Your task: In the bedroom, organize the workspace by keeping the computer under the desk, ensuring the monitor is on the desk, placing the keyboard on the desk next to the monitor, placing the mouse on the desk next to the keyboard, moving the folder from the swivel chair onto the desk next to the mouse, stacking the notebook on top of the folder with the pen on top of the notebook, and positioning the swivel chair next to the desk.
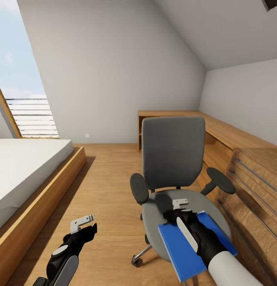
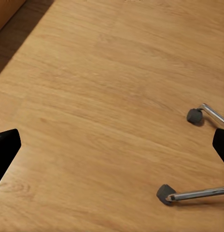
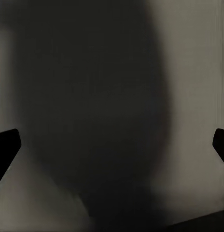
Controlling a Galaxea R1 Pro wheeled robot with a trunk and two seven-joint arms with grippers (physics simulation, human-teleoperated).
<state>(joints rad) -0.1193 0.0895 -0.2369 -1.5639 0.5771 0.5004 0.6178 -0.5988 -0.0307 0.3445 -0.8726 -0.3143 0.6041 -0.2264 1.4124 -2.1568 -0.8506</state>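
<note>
The swivel chair (image 1: 173,153) stands on the wood floor with its grey back facing me. On its seat (image 1: 160,202) lies the bright blue folder (image 1: 180,248), partly under my right arm. My right gripper (image 1: 179,212) hovers open just over the seat at the folder's far edge. In the right wrist view its fingertips (image 3: 6,147) stand wide apart over the shadowed grey seat (image 3: 189,96). My left gripper (image 1: 88,232) hangs open above bare floor to the left of the chair. Beyond its spread fingers (image 2: 6,150), two chair casters (image 2: 194,115) show on chrome legs.
A wooden-framed bed (image 1: 27,167) runs along the left. A low wooden shelf unit (image 1: 233,139) and wooden drawers (image 1: 253,186) line the right wall close behind the chair. A skylight (image 1: 19,79) sits at the far left. Open wood floor (image 1: 110,174) lies between bed and chair.
</note>
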